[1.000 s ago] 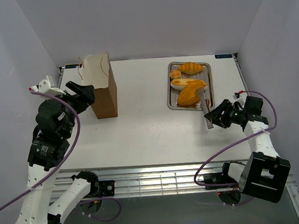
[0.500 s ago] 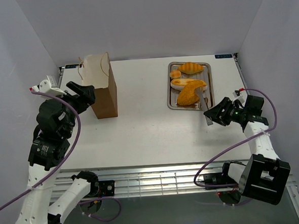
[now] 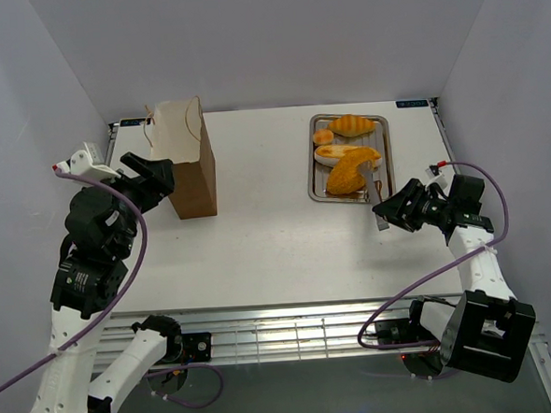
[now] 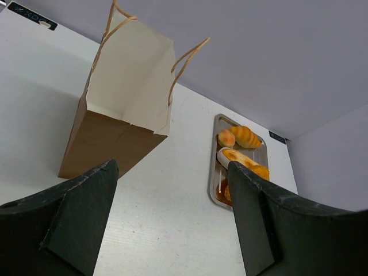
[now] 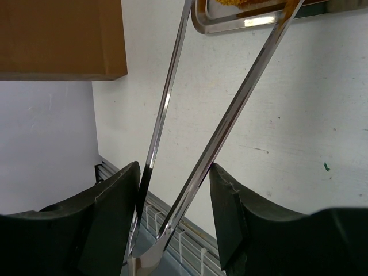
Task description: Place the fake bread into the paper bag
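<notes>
Brown and tall, the paper bag [image 3: 191, 169] stands upright at the back left of the white desk [image 3: 277, 239]. Its top is open and you can see its pale inside from the left wrist view. Its thin string handles stick up. The left pincer [image 4: 172, 165] is close to the bag, on the near left side of it. It is spread wide and has nothing in it. It does not touch the bag. Far away, at the back right of the desk, lies a flat shiny tray [image 3: 313, 162]. All the fake bread [image 3: 347, 155] is on that tray. The croissant [image 3: 353, 124] is at the far end, with the small bun [image 3: 323, 137] just beside it. The baguette [image 3: 344, 152] lies in the middle. The big loaf [image 3: 347, 177] is at the near end. The right pincer [image 3: 393, 209] is near the front right corner of the tray. It is clenched around the silver tongs [image 5: 238, 112], holding them by the joined end. The two arms of the tongs are apart, and their tips reach over the tray edge by the big loaf. No bread is in the bag.
</notes>
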### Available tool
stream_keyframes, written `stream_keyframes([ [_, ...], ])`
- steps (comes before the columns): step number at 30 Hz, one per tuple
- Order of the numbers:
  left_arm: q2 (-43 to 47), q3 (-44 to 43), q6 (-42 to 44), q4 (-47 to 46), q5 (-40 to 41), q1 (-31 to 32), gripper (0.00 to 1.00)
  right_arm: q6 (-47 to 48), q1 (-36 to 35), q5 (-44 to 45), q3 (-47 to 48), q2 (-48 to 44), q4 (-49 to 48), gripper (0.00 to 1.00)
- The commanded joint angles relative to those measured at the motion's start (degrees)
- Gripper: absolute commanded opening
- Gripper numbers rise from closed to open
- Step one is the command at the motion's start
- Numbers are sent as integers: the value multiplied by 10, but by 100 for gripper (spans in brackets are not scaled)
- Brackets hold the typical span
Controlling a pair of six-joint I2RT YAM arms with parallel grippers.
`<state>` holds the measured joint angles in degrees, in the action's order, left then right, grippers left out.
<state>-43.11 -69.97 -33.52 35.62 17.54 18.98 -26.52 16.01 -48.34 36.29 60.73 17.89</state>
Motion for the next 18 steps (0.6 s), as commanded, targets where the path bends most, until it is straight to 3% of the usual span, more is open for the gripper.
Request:
stream_keyframes([
  [1,4,5,0,4,-1,1,87,5,-7,-27,5,-14,-25,57],
  [18,5,6,-1,3,0,1,87,17,-14,-26,-10,2,-36,59],
])
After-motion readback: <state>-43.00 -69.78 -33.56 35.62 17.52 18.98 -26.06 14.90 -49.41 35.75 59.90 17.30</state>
